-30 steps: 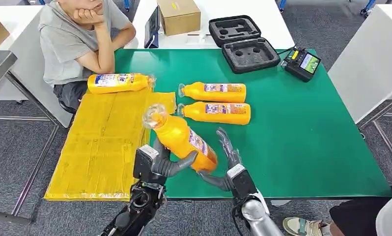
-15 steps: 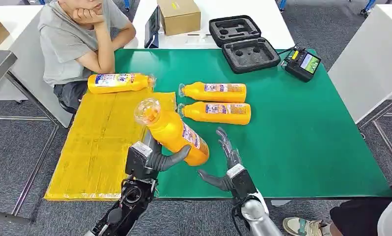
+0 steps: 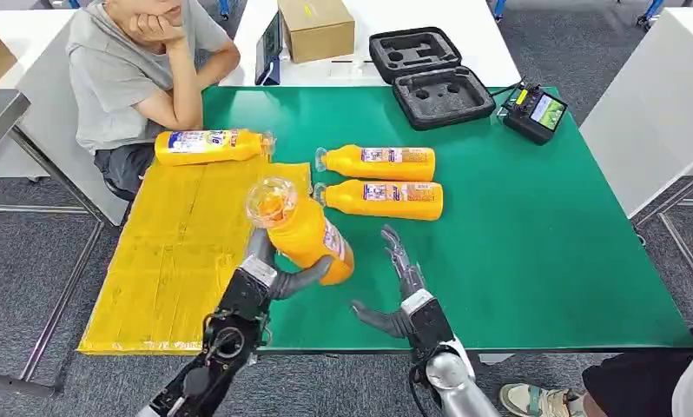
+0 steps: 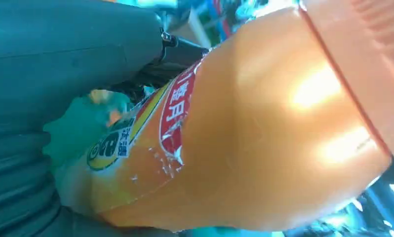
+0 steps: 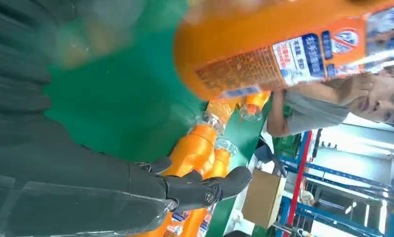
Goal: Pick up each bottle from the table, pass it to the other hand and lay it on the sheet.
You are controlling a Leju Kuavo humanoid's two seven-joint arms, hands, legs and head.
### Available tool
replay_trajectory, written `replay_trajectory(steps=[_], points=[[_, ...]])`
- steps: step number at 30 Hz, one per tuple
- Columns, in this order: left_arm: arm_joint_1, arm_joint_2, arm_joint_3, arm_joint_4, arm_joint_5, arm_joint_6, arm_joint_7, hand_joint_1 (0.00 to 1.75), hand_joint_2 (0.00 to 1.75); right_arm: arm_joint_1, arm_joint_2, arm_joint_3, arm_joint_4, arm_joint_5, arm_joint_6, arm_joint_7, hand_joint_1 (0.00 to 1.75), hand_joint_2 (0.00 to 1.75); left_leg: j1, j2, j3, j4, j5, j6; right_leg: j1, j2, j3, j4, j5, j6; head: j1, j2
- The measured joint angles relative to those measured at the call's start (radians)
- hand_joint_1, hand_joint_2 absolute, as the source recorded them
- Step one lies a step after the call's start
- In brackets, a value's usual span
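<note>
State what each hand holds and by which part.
The left hand grips an orange bottle around its lower body, near the base, cap end raised. The right hand holds nothing, fingers spread.

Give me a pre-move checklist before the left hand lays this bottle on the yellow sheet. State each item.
1. Left hand holds the bottle: ok, fingers wrap its lower body.
2. Right hand is free of the bottle: ok, fingers spread, apart from it.
3. Bottle is over the yellow sheet: not ok, it hangs near the sheet's edge, partly over the green table.
4. Bottle is level for laying down: not ok, it is steeply tilted, cap toward the camera.
5. Open space on the sheet: ok, one laid bottle lies at its far edge only.
6. Person is away from the drop area: ok, seated beyond the far corner.
</note>
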Motion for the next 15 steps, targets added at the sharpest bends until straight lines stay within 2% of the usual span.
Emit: replay_trajectory(steps=[3,4,5,10,12,15], points=[[-0.019,0.044,0.011,-0.002,-0.201,0.126,0.044,1.75,1.75,-0.002,0.002,0.0,0.003,-0.009,0.015,0.0,0.0,1.75,0.001,0.0,0.0,0.0,0.0,0.0,0.001,0.0,0.0,0.0,0.0,0.0,0.0,0.0],[-0.03,0.062,0.014,-0.002,-0.354,0.19,0.09,1.62,1.75,-0.004,0.004,0.0,0.005,-0.012,0.021,0.0,0.0,1.75,0.001,0.0,0.0,0.0,0.0,0.0,0.001,0.0,0.0,0.0,0.0,0.0,0.0,0.0],[-0.035,0.074,0.015,-0.002,-0.416,0.212,0.107,1.62,1.75,-0.006,0.005,0.0,0.007,-0.013,0.026,0.0,0.0,1.75,0.001,0.0,0.0,0.0,0.0,0.0,0.001,0.0,0.0,0.0,0.0,0.0,0.0,0.0],[-0.075,0.156,0.019,0.011,-0.999,0.264,0.371,1.62,1.75,-0.035,0.021,0.0,0.037,-0.036,0.078,0.0,0.0,1.75,0.001,0.0,0.0,0.0,0.001,-0.001,0.001,0.0,0.0,0.0,0.0,0.0,0.0,0.0],[-0.089,0.185,0.024,0.019,-1.078,0.275,0.406,1.62,1.75,-0.044,0.03,0.0,0.05,-0.039,0.081,0.0,0.0,1.75,0.001,0.001,0.0,0.0,0.001,-0.001,0.001,0.0,0.0,0.0,0.0,0.0,0.0,0.0],[-0.097,0.216,0.031,0.027,-1.119,0.278,0.432,1.52,1.75,-0.056,0.039,0.0,0.07,-0.05,0.085,0.0,0.0,1.75,0.001,0.0,0.0,0.0,0.001,-0.001,0.001,0.0,0.0,0.001,0.0,0.0,0.0,0.0]])
